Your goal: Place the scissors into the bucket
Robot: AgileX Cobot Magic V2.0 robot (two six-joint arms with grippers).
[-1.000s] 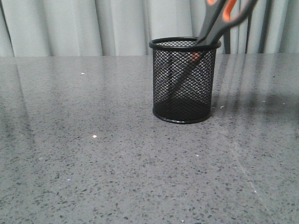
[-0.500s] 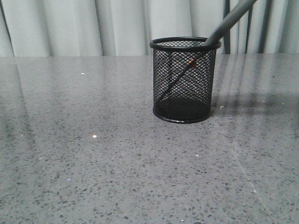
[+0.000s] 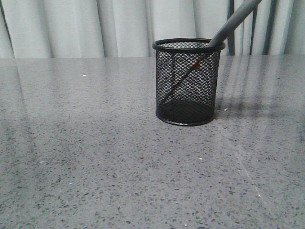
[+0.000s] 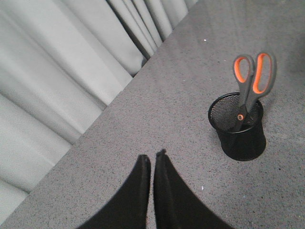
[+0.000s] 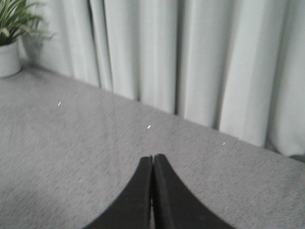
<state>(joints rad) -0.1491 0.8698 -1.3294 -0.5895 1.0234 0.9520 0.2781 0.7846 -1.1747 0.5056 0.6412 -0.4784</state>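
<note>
Scissors (image 4: 248, 90) are standing blades-down inside the bucket (image 4: 240, 136), leaning against its rolled rim with the grey handles and their orange-lined loops sticking up well above it. In the front view the scissors (image 3: 224, 26) are slanting up and to the right out of the bucket (image 3: 188, 83), the handles running off the top of the frame, while the blades are showing faintly through the black mesh, reaching down toward the solid base. The bucket is sitting upright on the grey speckled table (image 3: 95, 157), with pale curtains (image 3: 71, 28) hanging behind it.

The left gripper (image 4: 152, 160) is hovering over bare tabletop, well apart from the bucket and the scissors; its two black fingers are lying almost together with only a thin slit between them, gripping nothing. The scissors are not lying between these jaws, nor touching them.

The right gripper (image 5: 152, 160) is pointing toward the curtains (image 5: 190, 62) across an open stretch of table, its fingers pressed against each other and clasping nothing. Neither scissors nor bucket are showing in that wrist view. A potted plant (image 5: 12, 33) in a white pot is sitting at the far edge of the table near the curtain.
</note>
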